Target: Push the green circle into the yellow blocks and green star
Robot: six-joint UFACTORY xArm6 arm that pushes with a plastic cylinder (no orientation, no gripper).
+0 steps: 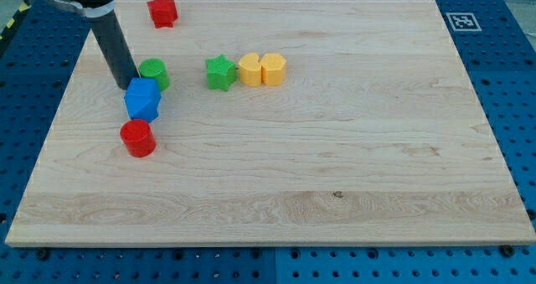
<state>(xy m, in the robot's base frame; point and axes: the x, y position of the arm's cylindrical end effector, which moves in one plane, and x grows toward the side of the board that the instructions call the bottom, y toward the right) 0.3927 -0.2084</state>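
The green circle [156, 72] lies at the upper left of the wooden board [335, 150]. My tip [127, 86] rests just left of it, touching or nearly touching its left side, and just above the blue block [142, 99]. The green star [220, 72] lies to the right of the circle, with a gap between them. Two yellow blocks sit in a row against the star's right side: the first [249, 69], then the second [273, 69]. The rod slants up to the view's top left.
A red cylinder [137, 138] sits just below the blue block. A red block [162, 12] lies near the board's top edge. A fiducial marker [462, 21] is at the top right, off the board.
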